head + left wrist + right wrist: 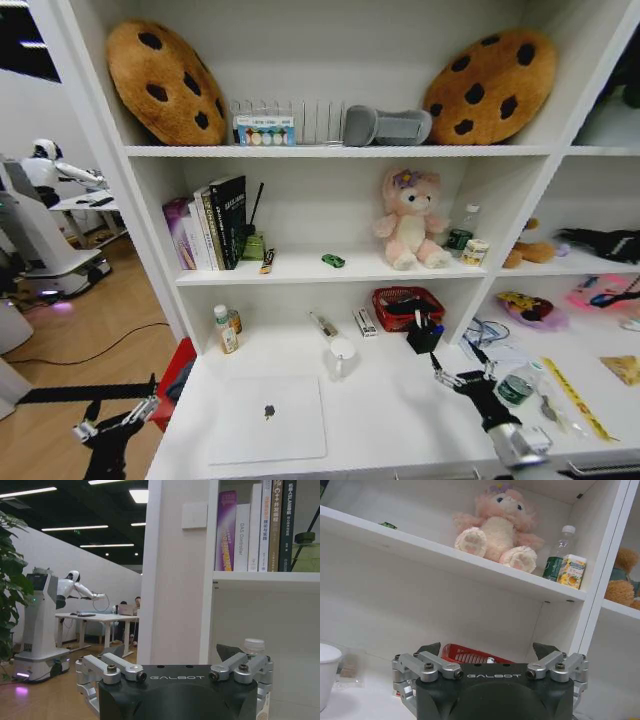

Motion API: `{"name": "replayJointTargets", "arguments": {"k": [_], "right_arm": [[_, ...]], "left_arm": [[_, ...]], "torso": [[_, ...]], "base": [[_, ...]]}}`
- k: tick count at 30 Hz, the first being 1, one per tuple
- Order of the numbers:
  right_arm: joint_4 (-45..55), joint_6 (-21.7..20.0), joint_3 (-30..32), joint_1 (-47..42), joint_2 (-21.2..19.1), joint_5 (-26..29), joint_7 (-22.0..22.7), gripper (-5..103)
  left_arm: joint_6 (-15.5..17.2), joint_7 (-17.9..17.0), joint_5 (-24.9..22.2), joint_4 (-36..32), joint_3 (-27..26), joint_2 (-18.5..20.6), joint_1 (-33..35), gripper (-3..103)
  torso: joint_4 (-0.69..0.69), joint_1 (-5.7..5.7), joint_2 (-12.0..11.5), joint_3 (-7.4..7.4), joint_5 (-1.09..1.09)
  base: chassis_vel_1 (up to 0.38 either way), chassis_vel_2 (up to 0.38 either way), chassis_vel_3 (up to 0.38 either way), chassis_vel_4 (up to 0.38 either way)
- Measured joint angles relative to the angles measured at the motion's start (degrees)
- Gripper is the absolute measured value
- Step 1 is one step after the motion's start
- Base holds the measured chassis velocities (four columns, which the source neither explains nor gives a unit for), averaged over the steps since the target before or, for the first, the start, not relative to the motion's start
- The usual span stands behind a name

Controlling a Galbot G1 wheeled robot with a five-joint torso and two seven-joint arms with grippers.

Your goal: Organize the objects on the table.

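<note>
A closed silver laptop [267,418] lies flat on the white table [390,415], at its front left. A small clear packet lies farther back, just behind the mug. A tiny green toy car [333,261] [388,525] stands on the shelf above the table. My left gripper [115,420] [170,652] hangs open and holds nothing, off the table's left end beside the shelf's side wall. My right gripper [462,375] [487,650] is open and holds nothing over the table's right part, facing the back wall and the red basket.
A white mug [342,352] [327,670], a red wire basket [407,305] [470,655], a black pen holder [424,335] and two small bottles [226,330] stand along the back. Books [212,225] and a pink plush toy [410,220] fill the shelf above. Clutter covers the desk at the right.
</note>
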Motion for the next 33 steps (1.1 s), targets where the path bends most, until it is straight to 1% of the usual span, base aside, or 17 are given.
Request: {"name": "replayJointTargets", "arguments": {"k": [2,3,5,7,10,12,13,16,17,19,26,33], "right_arm": [[1.8,1.2,1.8,-2.4,1.9,1.3,-1.0,100],[1.8,1.2,1.8,-2.4,1.9,1.3,-1.0,100],[3.9,2.4,3.5,-5.2,3.6,3.3,-2.3,100],[4.5,3.1,4.2,-6.3,4.0,4.0,-2.7,100],[4.6,4.5,6.0,-7.8,3.7,6.0,-3.4,100],[3.7,5.5,8.0,-8.2,2.7,9.3,-4.5,100],[3.7,5.5,8.0,-8.2,2.7,9.3,-4.5,100],[2.2,6.0,9.1,-7.8,1.7,13.2,-6.3,100],[2.2,6.0,9.1,-7.8,1.7,13.2,-6.3,100],[2.0,6.2,8.7,-7.8,1.2,16.1,-7.8,100],[2.1,6.8,7.7,-7.3,1.1,16.5,-9.1,100],[2.8,7.3,8.6,-7.6,0.5,15.8,-9.1,100]], "left_arm": [[-0.4,0.3,-0.4,-0.6,-0.5,0.7,0.9,100],[-0.4,0.3,-0.4,-0.6,-0.5,0.7,0.9,100],[-0.7,0.5,-1.1,-0.7,-1.3,1.7,1.3,100],[-0.8,0.6,-1.5,-0.7,-1.5,2.2,1.3,100],[-1.0,0.8,-1.7,0.3,-1.7,3.2,1.0,100],[-1.2,1.4,-2.3,0.7,-2.0,4.4,0.9,100],[-1.2,1.4,-2.3,0.7,-2.0,4.4,0.9,100],[-1.4,2.0,-3.1,1.0,-2.4,5.9,1.0,100],[-1.4,2.0,-3.1,1.0,-2.4,5.9,1.0,100],[-1.4,2.4,-3.9,1.0,-3.0,6.8,1.2,100],[-1.3,2.3,-5.9,0.6,-5.0,7.9,1.2,100],[-1.3,2.3,-6.1,0.6,-5.0,7.3,1.2,100]], "torso": [[0.03,0.0,0.0,0.0,0.0],[0.03,0.0,0.0,0.0,0.0],[0.0,0.0,0.0,0.0,0.0],[-0.02,0.0,0.0,0.0,-0.01],[-0.01,0.0,0.0,0.0,-0.01],[0.01,0.0,0.0,0.01,-0.01],[0.01,0.0,0.0,0.01,-0.01],[0.01,0.0,0.0,0.01,0.0],[0.01,0.0,0.0,0.01,0.0],[0.01,0.0,0.0,0.01,0.0],[0.01,0.0,0.0,0.01,0.0],[0.0,0.0,0.0,0.01,-0.01]], "base": [[0.0,0.0,0.0,0.0],[0.0,0.0,0.0,0.0],[0.0,0.0,0.0,0.0],[0.0,0.0,0.0,0.0],[0.0,0.0,0.0,0.0],[0.0,0.0,0.0,0.0],[0.0,0.0,0.0,0.0],[0.0,0.0,0.0,0.0],[0.0,0.0,0.0,0.0],[0.0,0.0,0.0,0.0],[0.0,0.0,0.0,0.0],[0.0,0.0,0.0,0.0]]}}
